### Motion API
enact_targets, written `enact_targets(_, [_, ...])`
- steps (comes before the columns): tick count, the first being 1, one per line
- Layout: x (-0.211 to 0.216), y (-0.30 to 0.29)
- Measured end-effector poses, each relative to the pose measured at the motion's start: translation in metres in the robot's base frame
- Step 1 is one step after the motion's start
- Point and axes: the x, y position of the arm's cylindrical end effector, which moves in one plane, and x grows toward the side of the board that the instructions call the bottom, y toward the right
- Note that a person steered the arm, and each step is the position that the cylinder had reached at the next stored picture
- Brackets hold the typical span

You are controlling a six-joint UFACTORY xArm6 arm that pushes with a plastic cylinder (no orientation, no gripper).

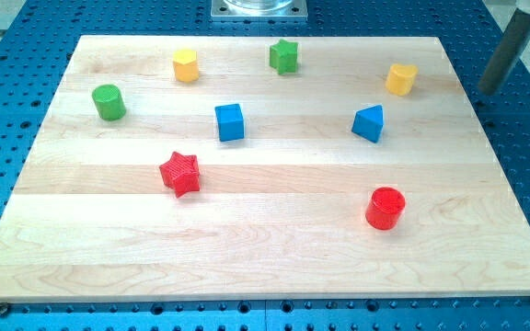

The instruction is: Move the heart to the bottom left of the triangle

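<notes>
A yellow block [400, 79] that looks heart-shaped sits near the board's top right. The blue triangle [369, 123] lies just below it and slightly to its left, with a small gap between them. My rod comes down at the view's top right. My tip [489, 90] is off the wooden board, over the blue perforated base. It is to the right of the yellow heart and touches no block.
On the wooden board [265, 267] also lie a green cylinder [109, 101], a yellow block [186, 65], a green star [284, 56], a blue cube [230, 121], a red star [180, 173] and a red cylinder [385, 208]. A metal mount [258, 9] stands at the top edge.
</notes>
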Motion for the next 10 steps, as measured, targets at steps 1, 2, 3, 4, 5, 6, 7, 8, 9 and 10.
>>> enact_targets(1, [-0.019, -0.075])
enact_targets(2, [-0.023, -0.149])
enact_targets(3, [-0.026, -0.203])
enact_targets(4, [-0.036, -0.252])
enact_targets(5, [0.059, -0.25])
enact_targets(6, [0.079, -0.252])
enact_targets(7, [0.018, -0.294])
enact_targets(8, [-0.029, -0.235])
enact_targets(9, [0.025, -0.226])
enact_targets(10, [0.105, -0.248])
